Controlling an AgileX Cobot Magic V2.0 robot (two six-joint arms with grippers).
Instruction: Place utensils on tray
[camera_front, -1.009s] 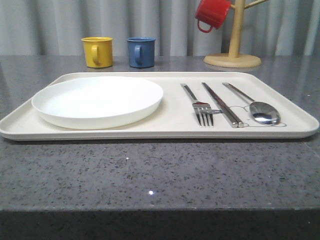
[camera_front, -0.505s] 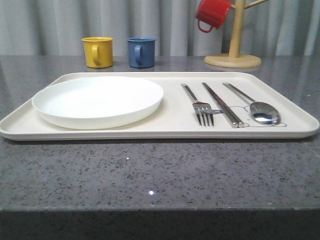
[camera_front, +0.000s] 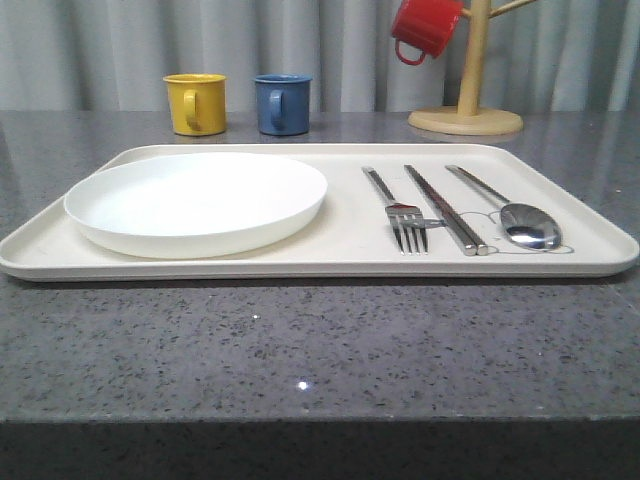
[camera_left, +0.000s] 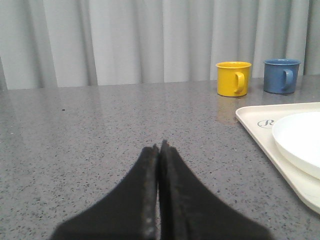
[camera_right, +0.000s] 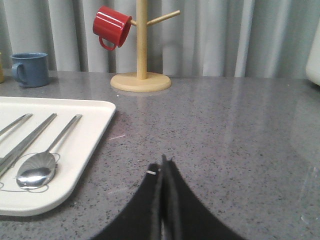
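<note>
- Resting low over bare counter (camera_left: 100, 130), L gripper (camera_left: 160, 147) has fingers pressed together, holding nothing; tray (camera_left: 260, 131) lies off to its side, well apart.
- Tray (camera_front: 340, 235) carries white plate (camera_front: 196, 200) on L half.
- On R half, side by side: fork (camera_front: 398, 215), chopsticks (camera_front: 445, 210), spoon (camera_front: 520, 220), all flat on tray.
- R gripper (camera_right: 163, 162) also closed & empty, over counter beside tray's edge (camera_right: 95, 137); spoon (camera_right: 37, 167) is nearest utensil, not touching.
- Behind: yellow mug (camera_front: 195, 103), blue mug (camera_front: 281, 103), red mug (camera_front: 424, 28) on wooden stand (camera_front: 466, 110).
</note>
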